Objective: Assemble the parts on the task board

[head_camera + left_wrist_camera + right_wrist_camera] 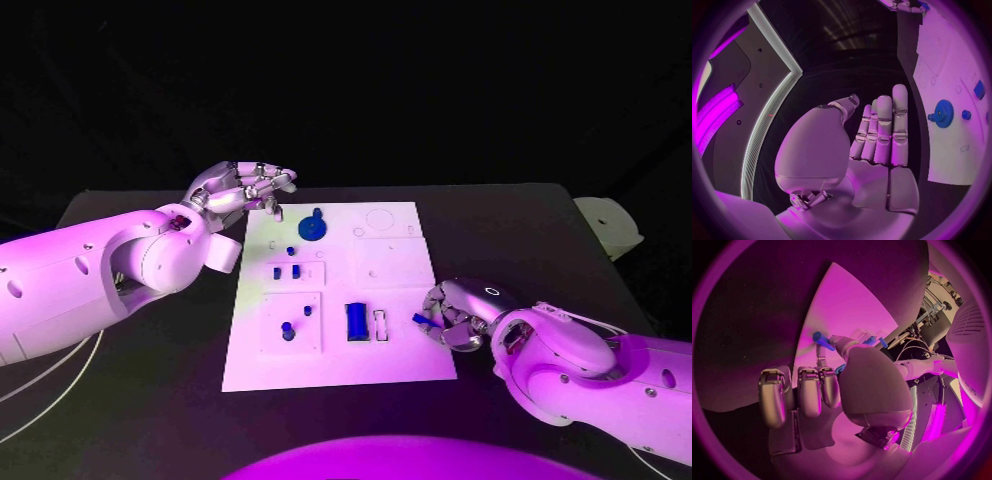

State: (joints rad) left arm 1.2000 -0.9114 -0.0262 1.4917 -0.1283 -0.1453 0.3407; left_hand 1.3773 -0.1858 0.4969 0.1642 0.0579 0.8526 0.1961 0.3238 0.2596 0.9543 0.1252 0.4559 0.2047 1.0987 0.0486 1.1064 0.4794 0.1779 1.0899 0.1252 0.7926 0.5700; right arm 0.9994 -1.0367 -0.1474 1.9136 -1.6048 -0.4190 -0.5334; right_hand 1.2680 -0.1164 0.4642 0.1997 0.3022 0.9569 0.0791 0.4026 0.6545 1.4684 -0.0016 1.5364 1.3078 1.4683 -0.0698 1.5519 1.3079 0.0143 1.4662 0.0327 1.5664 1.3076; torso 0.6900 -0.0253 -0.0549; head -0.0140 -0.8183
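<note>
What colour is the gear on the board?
Blue; the gear shows best in the left wrist view.

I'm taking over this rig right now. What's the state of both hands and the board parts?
Left hand: holds nothing, fingers apart, at the task board's far left corner.
Right hand: pinches a small blue part at the board's right edge.
On the board: blue gear, two small blue blocks, a blue bar, small pieces in the near-left panel.
Left: place the held part; outlines at far right look unfilled.
</note>
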